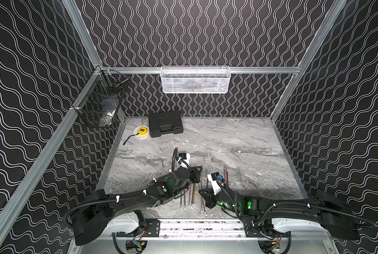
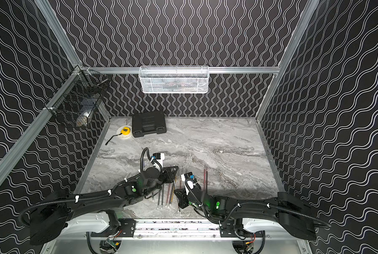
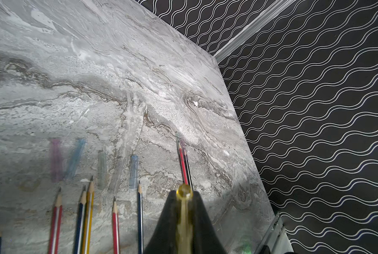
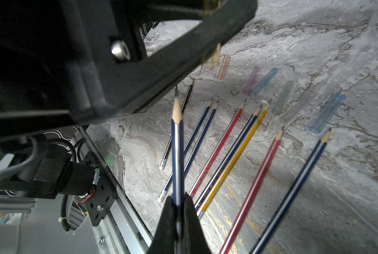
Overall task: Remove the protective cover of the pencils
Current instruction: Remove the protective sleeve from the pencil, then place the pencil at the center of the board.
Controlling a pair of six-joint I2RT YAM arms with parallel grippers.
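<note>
Several pencils (image 4: pixel 227 151) with dark blue, red or yellow bodies lie side by side near the table's front edge, their sharpened tips bare. Loose translucent covers (image 4: pixel 263 82), pink, blue and grey, lie just beyond the tips. My right gripper (image 4: pixel 178 199) is shut on a dark blue pencil (image 4: pixel 176 136) with a bare tip, held off the table. My left gripper (image 3: pixel 184 193) is shut on a yellowish translucent cover (image 3: pixel 184 190), just clear of that pencil's tip. Two more pencils (image 3: pixel 184 162) lie apart to the right. In both top views the grippers (image 1: pixel 195 173) (image 2: pixel 181 196) meet over the row.
A black tool case (image 1: pixel 165 123) and a yellow and white tape measure (image 1: pixel 141 132) sit at the back left of the marble table (image 1: pixel 238 143). A white mesh basket (image 1: pixel 195 80) hangs on the back wall and a black wire basket (image 1: pixel 100 103) on the left wall.
</note>
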